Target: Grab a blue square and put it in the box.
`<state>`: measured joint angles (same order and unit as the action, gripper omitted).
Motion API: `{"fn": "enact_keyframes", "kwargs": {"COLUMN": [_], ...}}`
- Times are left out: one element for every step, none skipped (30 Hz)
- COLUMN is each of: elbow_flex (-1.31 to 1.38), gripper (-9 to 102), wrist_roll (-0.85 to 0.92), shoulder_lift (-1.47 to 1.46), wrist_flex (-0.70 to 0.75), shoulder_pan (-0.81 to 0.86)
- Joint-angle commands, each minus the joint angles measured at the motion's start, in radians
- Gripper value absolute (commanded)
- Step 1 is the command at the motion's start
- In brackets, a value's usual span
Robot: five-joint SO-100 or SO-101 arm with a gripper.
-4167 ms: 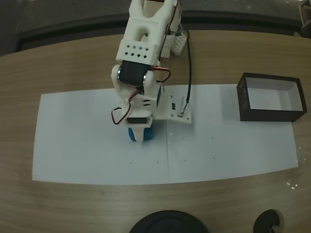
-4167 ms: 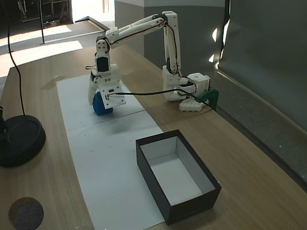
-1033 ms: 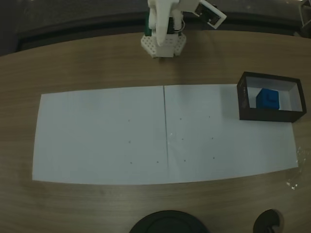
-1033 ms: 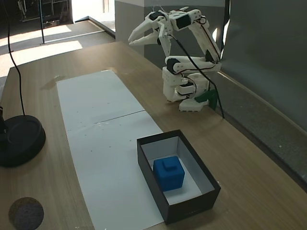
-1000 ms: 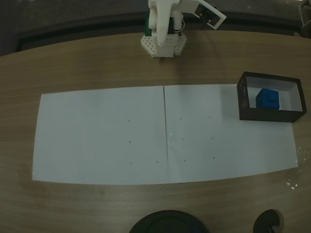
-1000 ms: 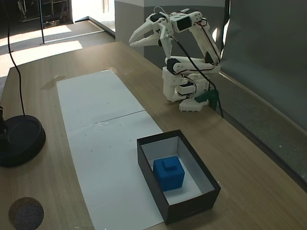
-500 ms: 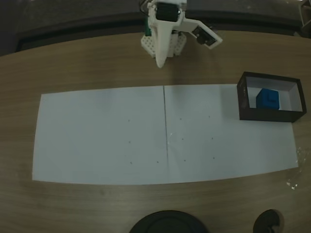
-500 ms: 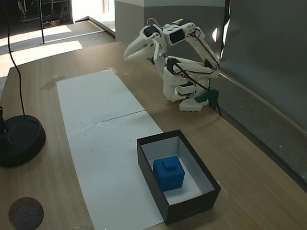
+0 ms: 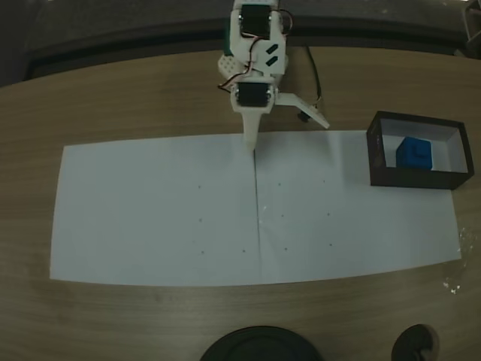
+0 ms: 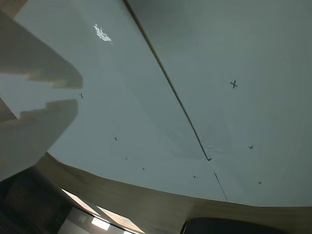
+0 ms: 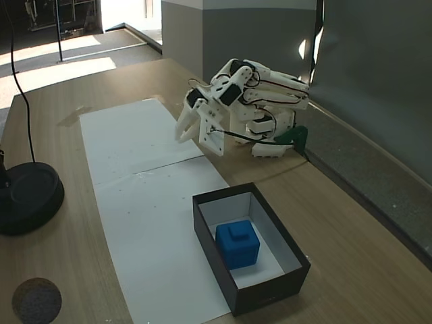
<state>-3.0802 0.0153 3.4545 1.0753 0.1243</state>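
Now lowered claw [image 11: 181, 137], folded arm [image 11: 260, 98].

— What carries it all?
— A wooden desk [image 9: 135, 98], its grain running left to right in a fixed view.
— And directly on it?
— A long white paper sheet [image 9: 150, 218] with a seam down its middle. The box [image 9: 415, 179] sits at the sheet's right end, the arm's white base [image 11: 260, 138] at the far edge, and a round black base [image 11: 27, 196] at the near edge.
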Motion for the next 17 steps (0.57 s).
{"fn": "enact_keyframes", "kwargs": {"elbow_flex": [0.025,0.029,0.035,0.044,0.052,0.058,0.063,0.069,0.075,0.078,0.078,0.078,0.078,0.078,0.078,0.078,0.078], "gripper": [0,0,0,0,0,0,0,0,0,0,0,0,0,0,0,0,0], "wrist_roll": [-0.018,-0.017,-0.018,-0.018,-0.018,-0.018,-0.018,-0.018,-0.018,-0.018,-0.018,-0.018,-0.018,-0.018,-0.018,-0.018,-0.018], "shoulder_lift": [0.017,0.017,0.017,0.017,0.017,0.017,0.017,0.017,0.017,0.017,0.017,0.017,0.017,0.017,0.017,0.017,0.017], "wrist_flex": [0.002,0.026,0.052,0.077,0.104,0.130,0.155,0.173,0.195,0.215,0.218,0.218,0.218,0.218,0.218,0.218,0.218], "shoulder_pan": [0.008,0.003,0.000,-0.002,-0.002,-0.002,-0.002,-0.002,-0.002,-0.002,-0.002,-0.002,-0.002,-0.002,-0.002,-0.002,-0.002]}}
